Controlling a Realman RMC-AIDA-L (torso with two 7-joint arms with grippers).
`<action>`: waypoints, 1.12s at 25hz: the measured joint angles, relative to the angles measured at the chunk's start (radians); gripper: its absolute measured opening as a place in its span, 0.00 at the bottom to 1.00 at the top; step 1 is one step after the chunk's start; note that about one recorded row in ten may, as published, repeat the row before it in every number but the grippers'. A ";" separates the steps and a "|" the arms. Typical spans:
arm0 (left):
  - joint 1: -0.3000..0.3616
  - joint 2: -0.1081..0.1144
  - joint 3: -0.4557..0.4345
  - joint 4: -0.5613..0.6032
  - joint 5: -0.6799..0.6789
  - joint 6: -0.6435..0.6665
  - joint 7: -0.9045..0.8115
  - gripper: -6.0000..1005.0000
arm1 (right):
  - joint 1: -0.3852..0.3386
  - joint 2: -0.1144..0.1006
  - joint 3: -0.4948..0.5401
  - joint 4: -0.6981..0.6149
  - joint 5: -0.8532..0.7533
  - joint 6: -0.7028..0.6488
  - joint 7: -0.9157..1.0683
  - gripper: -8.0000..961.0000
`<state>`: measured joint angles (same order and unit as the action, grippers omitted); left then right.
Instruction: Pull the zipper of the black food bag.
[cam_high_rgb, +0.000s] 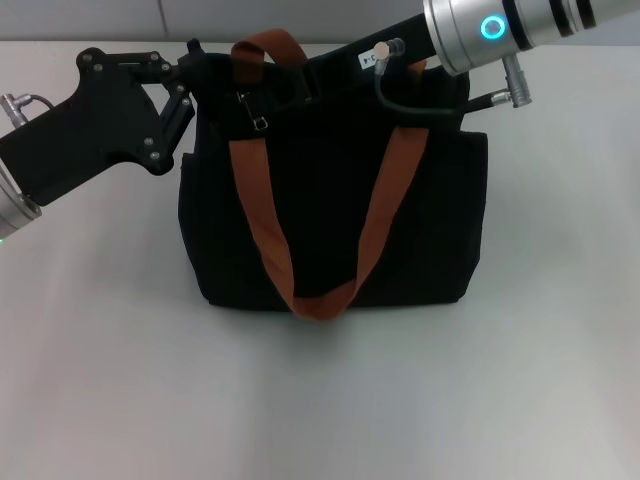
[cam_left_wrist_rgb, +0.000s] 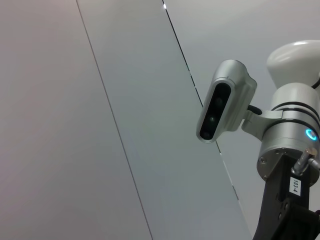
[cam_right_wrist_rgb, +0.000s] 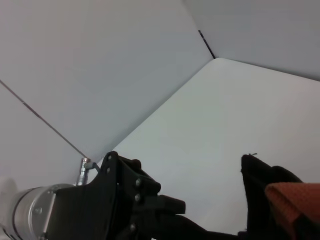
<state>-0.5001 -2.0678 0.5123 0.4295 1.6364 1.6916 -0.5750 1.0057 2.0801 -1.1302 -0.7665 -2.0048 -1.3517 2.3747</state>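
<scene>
Bag: I see the black food bag (cam_high_rgb: 330, 220) upright on the desk (cam_high_rgb: 520, 380).
Zipper (cam_high_rgb: 262, 122): near its left end.
Left end effector (cam_high_rgb: 200, 75): at the bag's left top corner; grip state, I cannot tell.
Right end effector: hidden behind the bag top; cannot tell.

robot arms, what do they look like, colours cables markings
Both arms are silver metal cylinders ending in matte black gripper assemblies. The left gripper has black linkage plates with visible screws. The right arm carries a glowing cyan ring, black bands, a black cable with silver connectors, and a small white label.
</scene>
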 joint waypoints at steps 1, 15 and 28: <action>0.000 0.000 0.000 0.000 0.000 0.000 0.001 0.03 | -0.002 0.000 0.000 -0.005 -0.004 0.000 0.004 0.01; 0.000 0.000 0.000 0.000 -0.010 -0.003 0.001 0.03 | -0.040 0.000 0.000 -0.065 -0.034 -0.004 0.047 0.01; 0.000 0.000 0.000 0.000 -0.013 -0.004 -0.001 0.03 | -0.117 -0.002 0.008 -0.162 -0.049 -0.040 0.082 0.01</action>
<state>-0.5001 -2.0677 0.5124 0.4296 1.6238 1.6872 -0.5764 0.8888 2.0785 -1.1219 -0.9286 -2.0541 -1.3917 2.4566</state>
